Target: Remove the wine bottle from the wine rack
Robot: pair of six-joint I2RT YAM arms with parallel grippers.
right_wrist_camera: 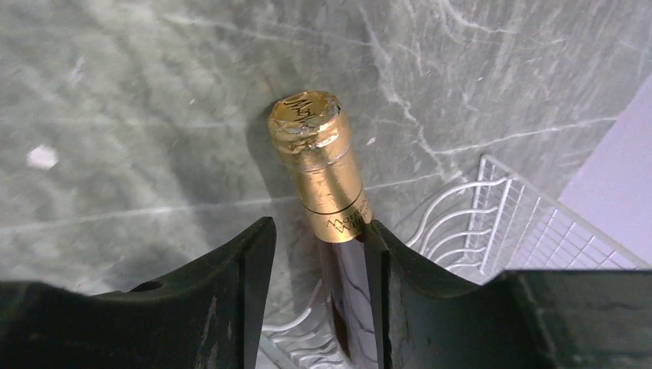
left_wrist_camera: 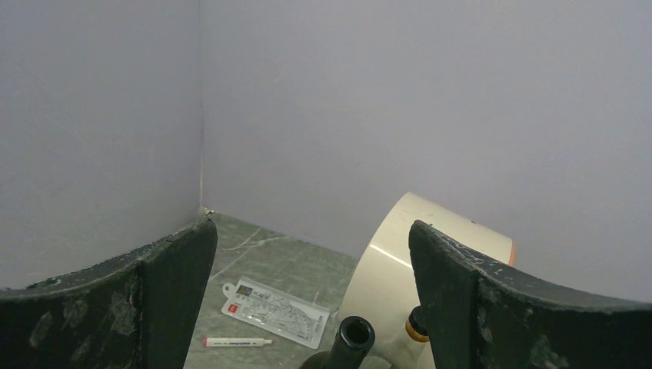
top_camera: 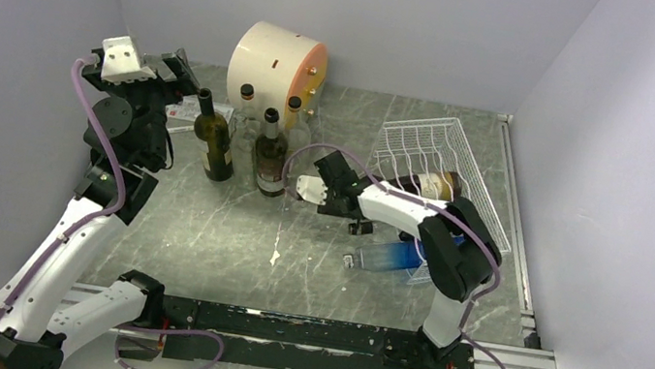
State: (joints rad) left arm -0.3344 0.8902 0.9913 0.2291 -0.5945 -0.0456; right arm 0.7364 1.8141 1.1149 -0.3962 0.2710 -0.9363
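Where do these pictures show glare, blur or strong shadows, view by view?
Right wrist view: the gold-capped dark glass wine bottle is sharp, its foil glinting; the grey marble table at left is blurred. Left wrist view: the near black jaws look dark. Top external view: even light, only faint shadows.

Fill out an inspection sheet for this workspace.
Surface: grey marbled table, scuffed white.
Job's things: wine bottle lying in the white wire wine rack, gold-foil neck poking out.
Clutter: cream drum; several upright bottles; blue bottle lying flat; packet and pen.
Grippers: left gripper open, raised above an upright bottle; right gripper open, straddling the wine bottle's neck.
Cables: purple cables along both arms, looped at the bases.
Surroundings: plain grey walls on three sides.
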